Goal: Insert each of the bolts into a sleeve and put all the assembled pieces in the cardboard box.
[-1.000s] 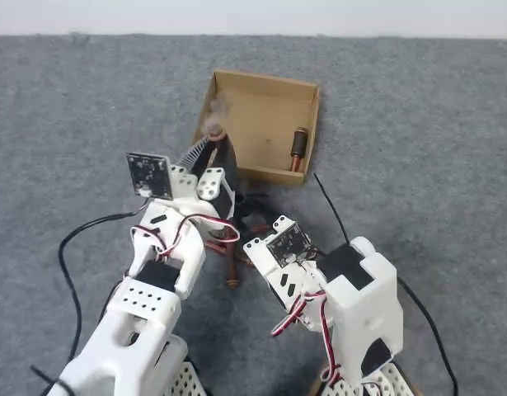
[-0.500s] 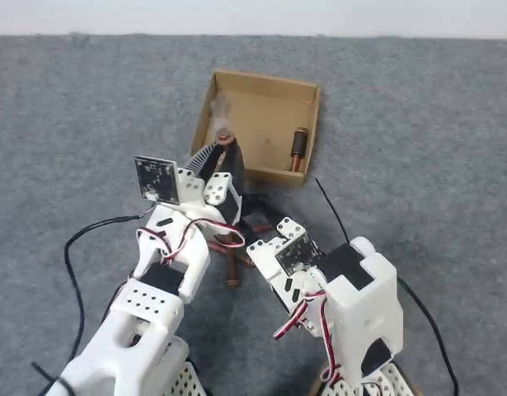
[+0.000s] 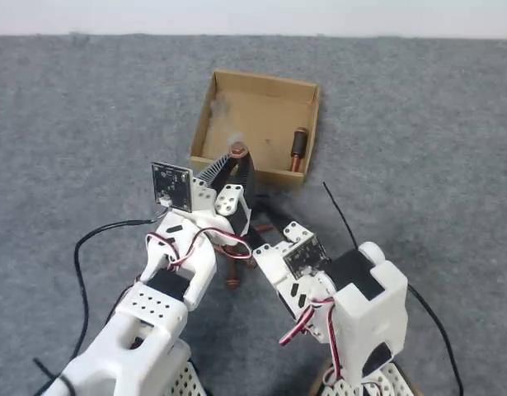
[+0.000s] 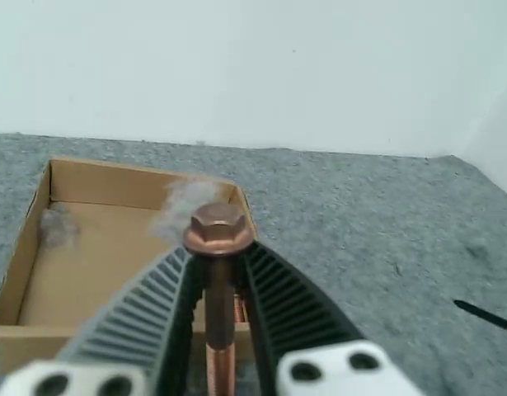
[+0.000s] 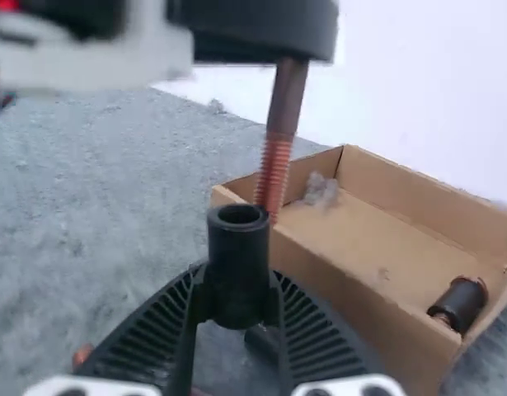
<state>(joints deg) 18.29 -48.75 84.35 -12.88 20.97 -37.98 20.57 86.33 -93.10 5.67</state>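
Note:
My left gripper (image 4: 216,272) is shut on a copper bolt (image 4: 218,289), held upright with its hex head (image 3: 237,150) on top, just in front of the cardboard box (image 3: 237,95). My right gripper (image 5: 237,309) is shut on a black sleeve (image 5: 237,260), open end up. The bolt's threaded tip (image 5: 274,177) hangs just above and behind the sleeve's mouth. One assembled bolt and sleeve (image 3: 298,147) lies inside the box by its right wall, also seen as the dark piece (image 5: 459,301).
More copper bolts (image 3: 232,268) lie on the grey carpet between the two arms. Black and red cables trail from both arms. Grey fluff (image 4: 183,206) clings to the box's far wall.
The left arm has carried the bolt to the right and toward the front wall of the box. The right arm has shifted slightly right and nearer, bringing the sleeve under the bolt.

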